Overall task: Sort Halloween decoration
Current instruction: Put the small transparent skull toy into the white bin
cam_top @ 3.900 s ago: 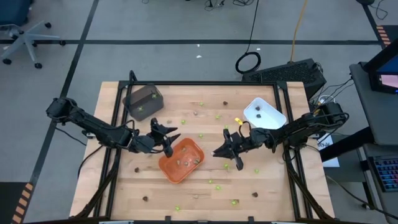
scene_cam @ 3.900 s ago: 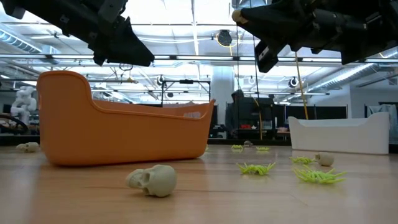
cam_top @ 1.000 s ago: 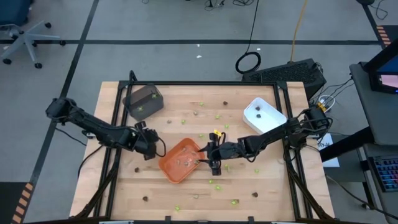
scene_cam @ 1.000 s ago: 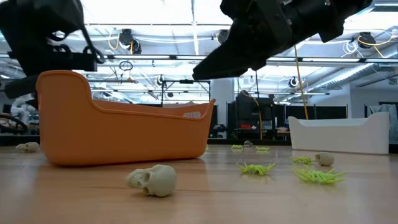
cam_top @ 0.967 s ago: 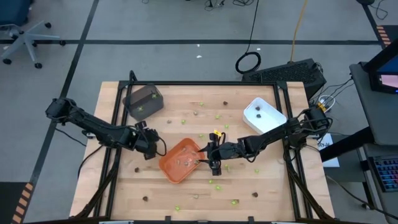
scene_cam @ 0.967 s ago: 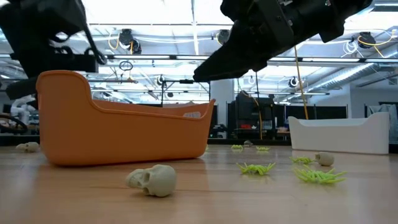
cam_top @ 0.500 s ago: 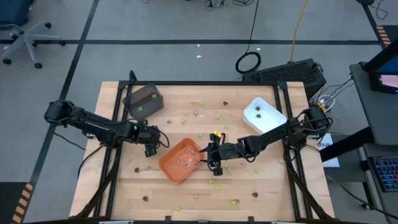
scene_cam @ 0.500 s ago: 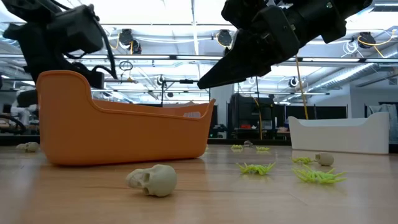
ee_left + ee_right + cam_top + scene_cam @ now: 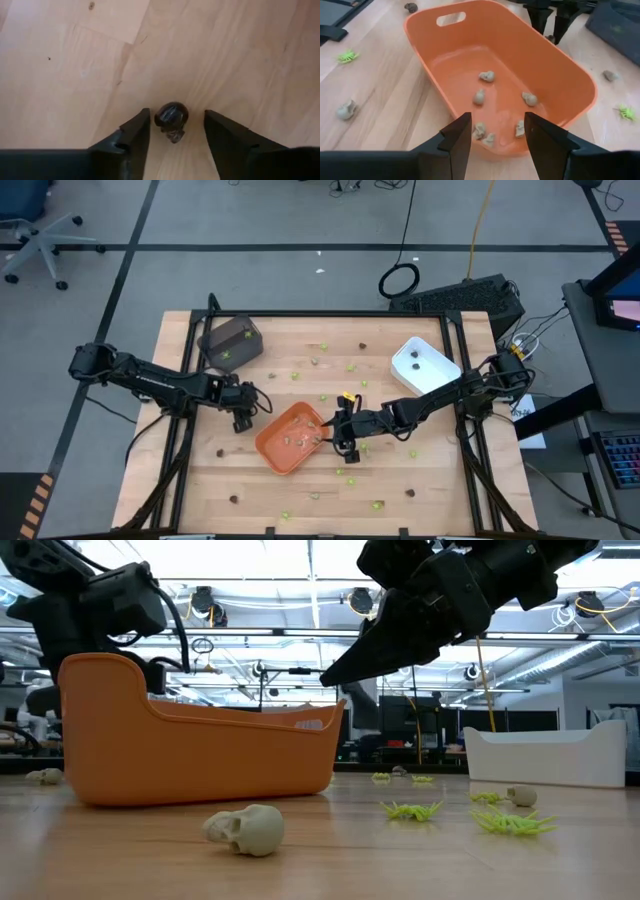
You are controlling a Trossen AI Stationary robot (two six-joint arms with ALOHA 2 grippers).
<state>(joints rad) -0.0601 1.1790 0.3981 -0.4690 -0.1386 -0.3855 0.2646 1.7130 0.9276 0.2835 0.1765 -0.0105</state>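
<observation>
Item: pale wooden plank surface, strewn with Halloween decoration — tiny lime-green spiders, tan-grey skulls and dark brown skulls, scattered near and far.

Containers: orange plastic tray with a handle slot, centre of the surface, holding several tan-grey skulls; white plastic tray, far right, with dark pieces inside; dark grey bin, far left, with lime-green specks inside.

Left gripper: low over the surface just left of the orange tray, fingers apart and bracketing one glossy dark brown skull, which lies on the wood between them. Not yet gripped — a gap shows on each side in the left wrist view.

Right gripper: at the right rim of the orange tray, above it, fingers apart, nothing visible between them.

Step in hand (judged): pick up the dark brown skull. Handling notes: keep the piece centred between the fingers, bring the tips down to the wood before closing, and close slowly; the skull is small, rounded and shiny, so an off-centre pinch would likely squirt it aside. Lift straight up, clear of the orange tray's wall. Its likely destination is the white tray, where dark pieces sit.
</observation>
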